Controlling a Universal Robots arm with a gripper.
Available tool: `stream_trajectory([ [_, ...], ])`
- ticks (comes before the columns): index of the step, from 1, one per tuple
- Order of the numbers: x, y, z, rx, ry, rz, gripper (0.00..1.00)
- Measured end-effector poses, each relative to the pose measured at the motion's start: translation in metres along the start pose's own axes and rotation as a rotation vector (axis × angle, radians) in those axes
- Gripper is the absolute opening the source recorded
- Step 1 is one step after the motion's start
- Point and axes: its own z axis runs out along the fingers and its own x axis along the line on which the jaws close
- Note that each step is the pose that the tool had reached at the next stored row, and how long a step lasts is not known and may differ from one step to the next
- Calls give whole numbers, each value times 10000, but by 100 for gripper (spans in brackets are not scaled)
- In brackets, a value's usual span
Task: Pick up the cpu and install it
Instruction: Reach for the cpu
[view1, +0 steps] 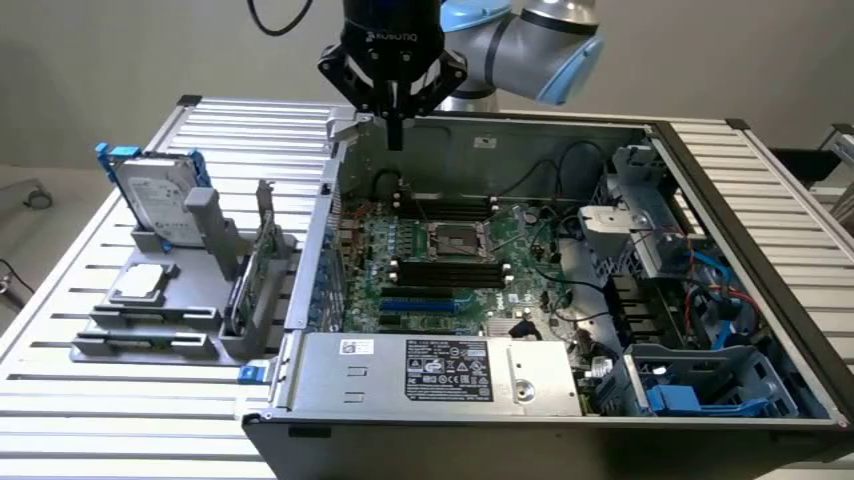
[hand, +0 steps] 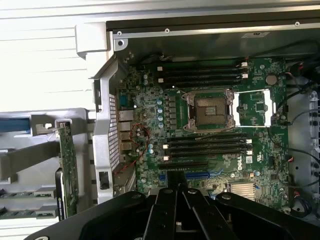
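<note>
Black two-finger tool (view1: 395, 140) hangs shut and empty, fingers pressed together, above the inside of the open grey metal computer case (view1: 534, 150), over the left-middle part of the green motherboard (view1: 414, 250). The small flat square cpu (view1: 143, 283) with its dull silver-grey metal top is outside the case. It lies flat on the grey plastic fixture (view1: 147, 340) on the slatted metal worktop (view1: 80, 400). It is well apart from the tool: off to the exterior view's left, nearer that camera, and lower. The case side wall and an upright green card (view1: 251, 285) in the fixture stand between them. The chip is square, so it has no long axis; its edges run roughly in line with the fixture. Only one arm, so no nearer side. The silver rectangular hard drive (view1: 154, 190) in its blue bracket stands upright just behind the cpu. The dark square metal-framed socket (view1: 454, 240) sits mid-board, and I judge it open and unfilled. Hard to make out: the cpu's corner mark, its underside, and the socket pins. The fixture is cut off at the wrist view's edge.
</note>
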Motion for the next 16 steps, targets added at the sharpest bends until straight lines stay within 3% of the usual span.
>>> stream_trajectory([
  [4,86,-6,-2,1,7,-3,11],
  [16,621,-44,5,4,45,-2,11],
])
